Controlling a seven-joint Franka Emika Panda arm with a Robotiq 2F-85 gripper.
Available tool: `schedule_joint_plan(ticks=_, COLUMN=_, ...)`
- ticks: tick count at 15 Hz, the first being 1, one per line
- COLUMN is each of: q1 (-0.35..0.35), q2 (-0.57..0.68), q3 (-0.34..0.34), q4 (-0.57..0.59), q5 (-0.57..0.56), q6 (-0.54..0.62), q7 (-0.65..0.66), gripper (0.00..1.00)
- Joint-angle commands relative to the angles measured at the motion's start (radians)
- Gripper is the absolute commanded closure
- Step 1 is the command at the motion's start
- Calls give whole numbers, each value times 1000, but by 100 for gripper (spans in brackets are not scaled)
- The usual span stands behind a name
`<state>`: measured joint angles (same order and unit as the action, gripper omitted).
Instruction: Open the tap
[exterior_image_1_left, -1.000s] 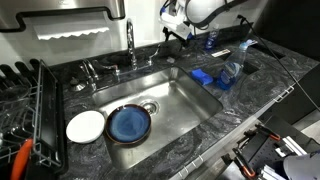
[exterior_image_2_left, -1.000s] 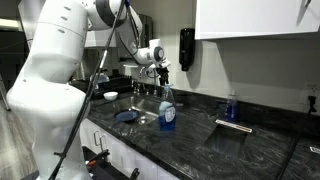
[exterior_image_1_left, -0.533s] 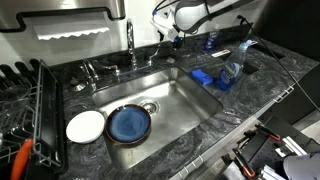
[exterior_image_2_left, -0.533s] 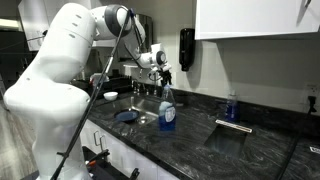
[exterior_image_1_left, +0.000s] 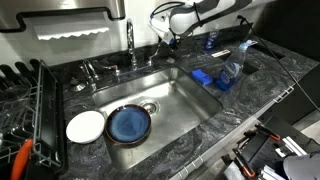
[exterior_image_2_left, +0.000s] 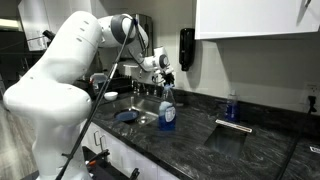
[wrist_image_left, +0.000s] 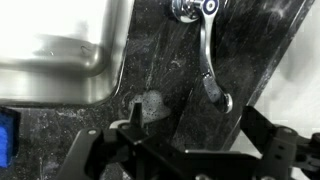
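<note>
The tap (exterior_image_1_left: 130, 40) is a tall, thin chrome spout at the back of the sink, with small low knobs (exterior_image_1_left: 152, 60) beside its base. In the wrist view its chrome base (wrist_image_left: 190, 8) is at the top, and a slim chrome lever (wrist_image_left: 210, 80) runs down toward the jaws. My gripper (exterior_image_1_left: 165, 38) hovers above the counter just right of the tap; it also shows in an exterior view (exterior_image_2_left: 163, 70). In the wrist view its dark fingers (wrist_image_left: 195, 135) are spread wide and empty, with the lever's end just above the gap.
The steel sink (exterior_image_1_left: 190, 100) holds a blue plate, and a white bowl (exterior_image_1_left: 85, 125) sits on the counter just left of it. A blue sponge (exterior_image_1_left: 205, 77) and a clear bottle (exterior_image_1_left: 233, 65) are on the dark counter to the right. A dish rack (exterior_image_1_left: 30, 100) stands at the left.
My arm has moved left along the back of the counter, bringing the gripper closer to the tap. The jaws stay open.
</note>
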<state>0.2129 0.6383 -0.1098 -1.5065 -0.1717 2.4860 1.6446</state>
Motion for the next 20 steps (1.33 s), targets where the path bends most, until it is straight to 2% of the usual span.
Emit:
schedule_joint_plan(ticks=1, q1=-1, q2=58, q3=-4, q4=77, q5=24, q6=-8, q7=-3, gripper=0)
schedule_joint_plan(ticks=5, q1=-2, q2=95, q3=-5, q4=121, q5=29, q6=-13, q7=-8, gripper=0)
schedule_joint_plan(ticks=10, q1=-3, q2=136, q3=-12, q4=173, q5=32, q6=-106, q7=-8, gripper=0)
schedule_joint_plan(ticks=15, q1=11, q2=147, q3=-23, q4=238, q5=11, q6=-300, q7=2, gripper=0)
schedule_joint_plan(ticks=20, q1=4, q2=135, q3=8, q4=287, q5=23, q6=-495, q7=-21, gripper=0)
